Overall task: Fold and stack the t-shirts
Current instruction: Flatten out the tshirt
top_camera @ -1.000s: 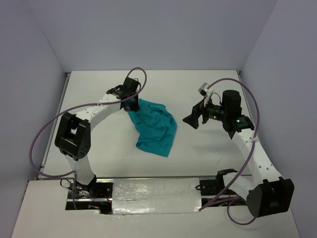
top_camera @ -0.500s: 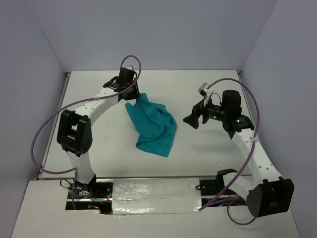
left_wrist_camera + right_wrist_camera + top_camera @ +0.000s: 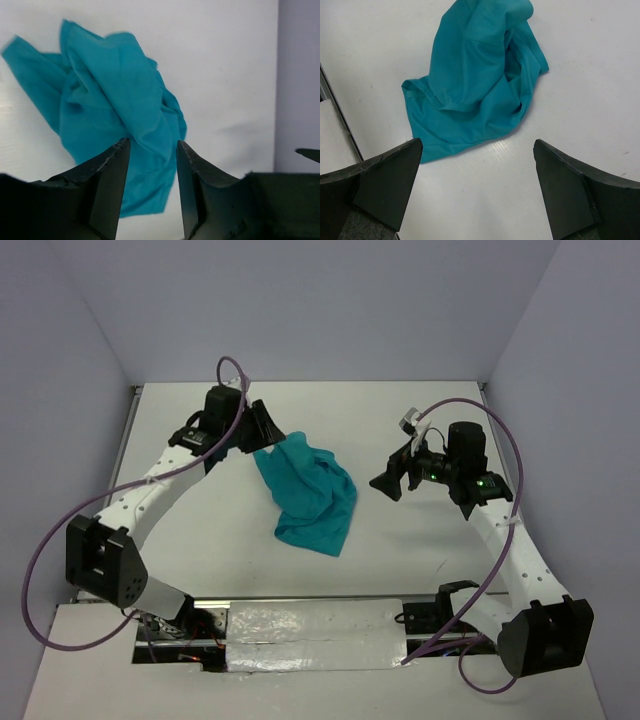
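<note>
One t-shirt (image 3: pixel 312 496) is in view, teal and crumpled into a loose heap rather than folded. It lies on the white table (image 3: pixel 400 420) a little left of the middle, and its far end bunches up into a raised peak. No second garment shows, so there is no stack.

Two grippers flank it. The left gripper (image 3: pixel 266 426) sits just beside the shirt's far-left peak. Its two fingers (image 3: pixel 111 170) stand apart with a clear gap. In the left wrist view the cloth shows through that gap, lying on the table beyond the tips and not pinched between them. The right gripper (image 3: pixel 390 481) hangs above bare table to the right of the shirt, apart from it, with its mouth turned towards the cloth. Its two fingers (image 3: pixel 385 175) are spread wide, with nothing between them but the table and the shirt's near edge beyond.

Two white arms reach in from the near edge, each trailing one purple cable (image 3: pixel 82 508).
</note>
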